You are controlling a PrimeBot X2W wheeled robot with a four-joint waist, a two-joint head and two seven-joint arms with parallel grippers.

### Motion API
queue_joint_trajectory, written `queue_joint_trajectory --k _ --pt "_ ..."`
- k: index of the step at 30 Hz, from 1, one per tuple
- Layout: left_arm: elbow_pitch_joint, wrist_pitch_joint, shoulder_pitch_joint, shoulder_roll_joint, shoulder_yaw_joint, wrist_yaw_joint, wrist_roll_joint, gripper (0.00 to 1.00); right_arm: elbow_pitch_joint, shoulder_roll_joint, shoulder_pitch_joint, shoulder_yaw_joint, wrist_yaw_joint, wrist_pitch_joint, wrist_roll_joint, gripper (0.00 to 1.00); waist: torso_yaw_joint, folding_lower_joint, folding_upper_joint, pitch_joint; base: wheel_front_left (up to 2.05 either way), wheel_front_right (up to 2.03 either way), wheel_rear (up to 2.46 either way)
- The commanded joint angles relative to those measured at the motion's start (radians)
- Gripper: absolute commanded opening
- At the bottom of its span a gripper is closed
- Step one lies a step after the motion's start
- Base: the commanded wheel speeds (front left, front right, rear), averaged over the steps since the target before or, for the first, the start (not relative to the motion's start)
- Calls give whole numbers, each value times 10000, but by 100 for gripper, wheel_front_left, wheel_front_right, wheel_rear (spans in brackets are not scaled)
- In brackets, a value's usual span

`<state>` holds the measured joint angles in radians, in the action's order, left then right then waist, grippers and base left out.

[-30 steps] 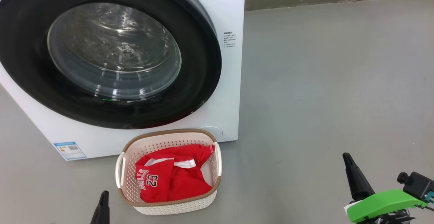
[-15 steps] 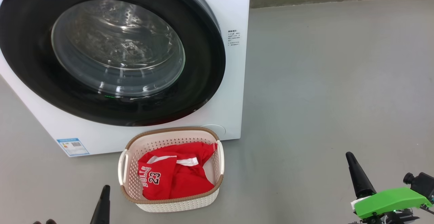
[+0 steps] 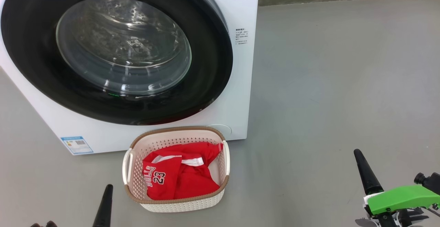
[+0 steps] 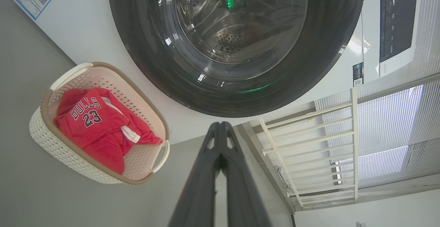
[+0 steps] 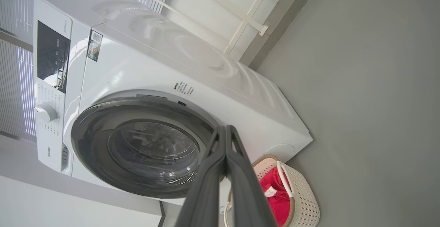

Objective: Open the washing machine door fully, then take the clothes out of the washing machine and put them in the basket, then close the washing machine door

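— Starting with the basket point(image 3: 178, 129), what is it made of?
— Cream plastic. Its walls are pierced with rows of small holes, a brown woven-look band runs round the rim, and there is a pale loop handle on each side. It is a rounded oblong standing on the smooth grey floor point(image 3: 326, 82), just to the right of the left gripper point(image 3: 108, 187) and a little beyond its tip.
— And that gripper?
— Its two long dark fingers point(image 4: 201, 185) are pressed together into one tapering point, holding nothing. The right gripper point(image 3: 357, 152) is the same, pinched to a point and empty, with a bright green shell point(image 3: 402, 197) behind it. The basket lies well off to its left.
— The clothes point(image 3: 178, 180)?
— Soft red jersey, crumpled inside the basket, with white trim at a folded edge and white-edged black "BULLS 23" lettering facing up.
— The washing machine point(image 3: 242, 93)?
— A glossy white box beyond both grippers, with a small blue label sticker point(image 3: 76, 145) at its lower corner on the left gripper's side. The basket's far rim sits right at its foot.
— And the washing machine door point(image 3: 123, 48)?
— Round, with a wide shiny black ring around a clear domed glass centre. The perforated steel drum point(image 4: 233, 43) shows through the glass. In the right wrist view the door lies flat against the machine's front, closed.
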<state>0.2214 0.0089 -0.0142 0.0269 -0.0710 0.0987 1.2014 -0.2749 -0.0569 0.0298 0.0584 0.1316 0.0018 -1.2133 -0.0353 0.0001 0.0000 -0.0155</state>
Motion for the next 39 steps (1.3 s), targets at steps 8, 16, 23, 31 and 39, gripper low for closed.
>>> queue_joint_trajectory --k 8,16,23,31,39 --pt "-87 281 673 194 -316 172 1091 0 289 -47 550 79 -1 282 -1119 0 88 -1 0 47 0 0 0" --pt "12 511 839 206 -350 217 1987 0 293 -25 618 207 -4 520 -1984 0 167 -1 0 88 0 0 0" --pt "86 684 963 214 -376 250 2659 0 297 -9 669 303 -6 699 -2632 0 227 -1 0 120 0 0 0" --pt "185 914 1129 226 -411 295 3555 0 301 13 737 432 -8 938 -3496 0 307 -1 0 162 0 0 0" --pt "241 1046 1224 233 -431 320 4070 0 303 28 777 509 -9 1078 -3990 0 353 -1 0 185 0 0 0"
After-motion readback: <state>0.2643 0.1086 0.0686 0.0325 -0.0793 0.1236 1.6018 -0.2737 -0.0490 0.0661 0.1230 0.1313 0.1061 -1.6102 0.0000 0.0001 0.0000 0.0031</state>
